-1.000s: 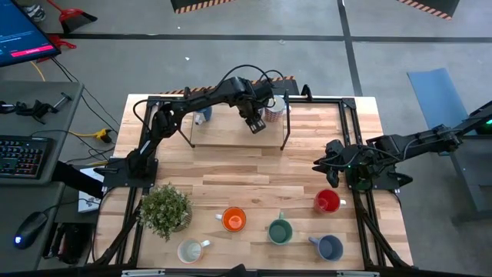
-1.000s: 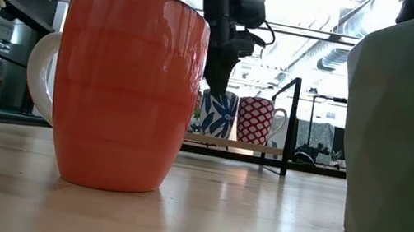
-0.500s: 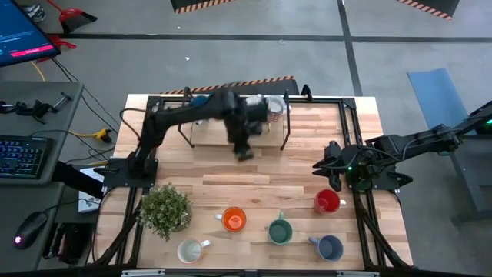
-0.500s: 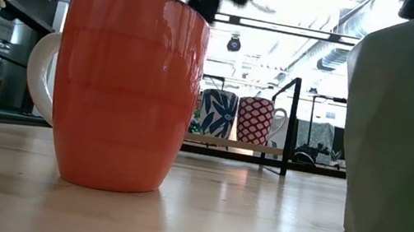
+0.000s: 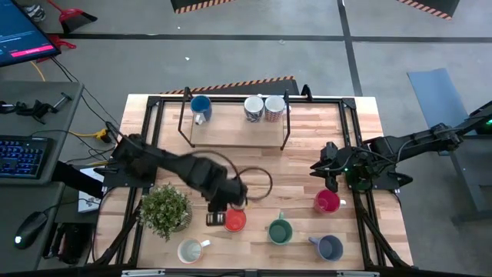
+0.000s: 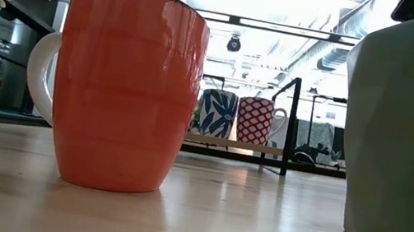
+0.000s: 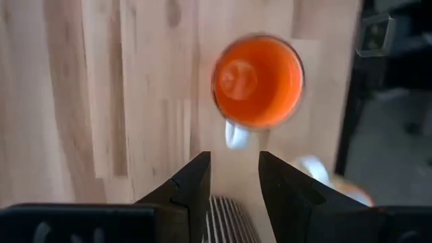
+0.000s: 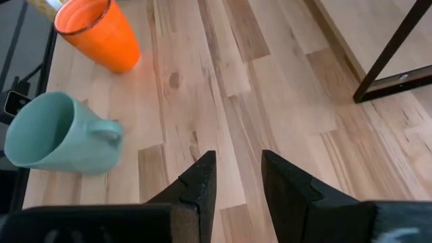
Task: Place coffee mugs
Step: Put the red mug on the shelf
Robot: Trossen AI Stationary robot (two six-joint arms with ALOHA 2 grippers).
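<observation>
Swinging off the shelf [image 5: 234, 132], the left gripper [image 7: 233, 177] is now hovering over the orange mug [image 7: 258, 82], part-open and empty; ideally it's centring on the handle [image 7: 235, 135] directly ahead.

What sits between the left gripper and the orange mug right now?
Nothing visible. The left gripper is open just short of the orange mug, whose white handle points toward the gap between its fingers, with only bare tabletop between.

Two dark, near-black jointed arms, matte. Left arm [image 5: 165, 163] carries black cable looped beside wrist. Right arm [image 5: 415, 142] slimmer, angular links. Fingers [image 7: 187, 191] black, wedge-shaped, tapering to blunt tips.
</observation>
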